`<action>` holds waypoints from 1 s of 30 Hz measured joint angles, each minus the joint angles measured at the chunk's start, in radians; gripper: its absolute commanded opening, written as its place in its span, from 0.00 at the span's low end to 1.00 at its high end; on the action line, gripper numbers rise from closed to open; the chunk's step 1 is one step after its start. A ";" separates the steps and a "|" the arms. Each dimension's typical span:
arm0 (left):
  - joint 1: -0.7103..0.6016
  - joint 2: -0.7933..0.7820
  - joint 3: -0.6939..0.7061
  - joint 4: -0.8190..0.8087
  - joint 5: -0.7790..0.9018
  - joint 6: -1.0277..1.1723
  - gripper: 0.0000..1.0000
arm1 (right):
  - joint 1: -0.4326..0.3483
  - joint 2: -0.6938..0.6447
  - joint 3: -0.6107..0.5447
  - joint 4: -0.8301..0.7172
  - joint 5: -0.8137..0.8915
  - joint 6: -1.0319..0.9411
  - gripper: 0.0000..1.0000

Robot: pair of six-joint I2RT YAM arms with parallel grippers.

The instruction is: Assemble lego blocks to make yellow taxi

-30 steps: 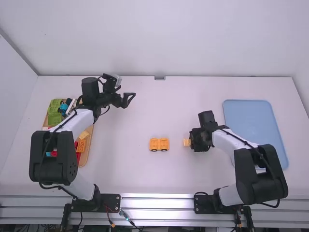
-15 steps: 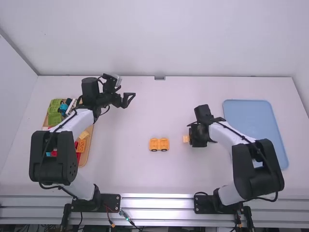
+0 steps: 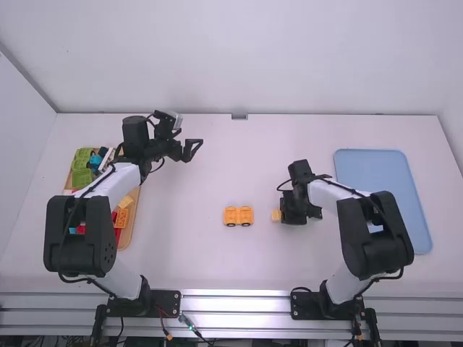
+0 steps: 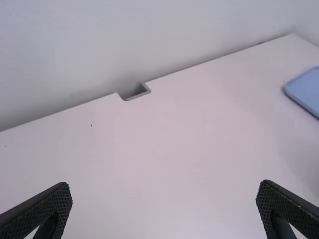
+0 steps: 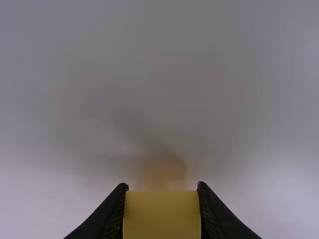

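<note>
Right of the table's middle, my right gripper [image 3: 281,215] holds a small yellow block [image 3: 275,215] low over the table. In the right wrist view the yellow block [image 5: 162,215] is clamped between both fingers of my right gripper [image 5: 162,211]. To its left stands an orange-yellow wheeled car piece [image 3: 238,216], apart from the held block. My left gripper [image 3: 194,149] is over the table's back left part, its fingers wide apart with nothing between them; the left wrist view also has this gripper [image 4: 164,206] spread.
A wooden tray [image 3: 135,210] of green, red, blue and orange blocks lies at the left, partly under the left arm. A blue tray [image 3: 380,173] lies on the right side, its near part beneath the right arm.
My right gripper, with the yellow block in it, dipped slightly back and then came a little left towards the car piece, its wrist turning. The left arm has kept still.
</note>
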 measured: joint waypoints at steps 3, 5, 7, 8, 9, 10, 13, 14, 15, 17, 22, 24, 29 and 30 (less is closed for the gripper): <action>0.000 0.000 0.000 -0.004 0.000 0.000 0.99 | 0.000 0.000 0.000 0.000 -0.002 0.003 0.51; 0.000 0.000 0.000 -0.007 0.000 0.000 0.99 | 0.000 0.000 0.000 0.005 -0.005 0.001 0.78; 0.000 0.000 0.000 -0.007 0.000 0.000 0.99 | 0.003 0.000 0.000 0.010 -0.004 0.006 0.96; 0.000 0.000 0.000 -0.007 0.000 0.000 0.99 | 0.006 0.000 0.000 0.016 -0.005 0.002 0.99; 0.000 0.000 0.000 -0.007 0.000 0.000 0.99 | 0.008 0.000 0.000 0.024 -0.005 -0.001 0.99; 0.000 0.000 0.000 -0.007 0.000 0.000 0.99 | 0.009 0.000 0.000 0.024 -0.005 -0.001 0.99; 0.000 0.000 0.000 -0.007 0.000 0.000 0.99 | 0.010 0.000 0.000 0.025 -0.006 -0.003 0.99; 0.000 0.000 0.000 -0.007 0.000 0.000 0.99 | 0.009 0.000 0.000 0.025 -0.005 -0.006 0.99; 0.000 0.000 0.000 -0.007 0.000 0.000 0.99 | 0.006 0.000 0.000 0.026 -0.006 -0.017 0.99; 0.000 0.000 0.000 -0.007 0.000 0.000 0.99 | 0.003 0.000 0.001 0.026 -0.011 -0.034 0.99; 0.000 0.000 0.000 -0.007 0.000 0.000 0.99 | -0.050 0.000 0.044 0.019 -0.106 -0.201 0.99; 0.000 0.000 0.000 -0.007 0.000 0.000 0.99 | -0.070 0.000 0.067 0.018 -0.147 -0.269 0.99; 0.000 0.000 0.000 -0.007 0.000 0.000 0.99 | -0.126 0.000 0.150 0.025 -0.297 -0.520 0.99; 0.000 0.000 0.000 -0.007 0.000 0.000 0.99 | -0.131 0.000 0.162 0.023 -0.316 -0.553 0.99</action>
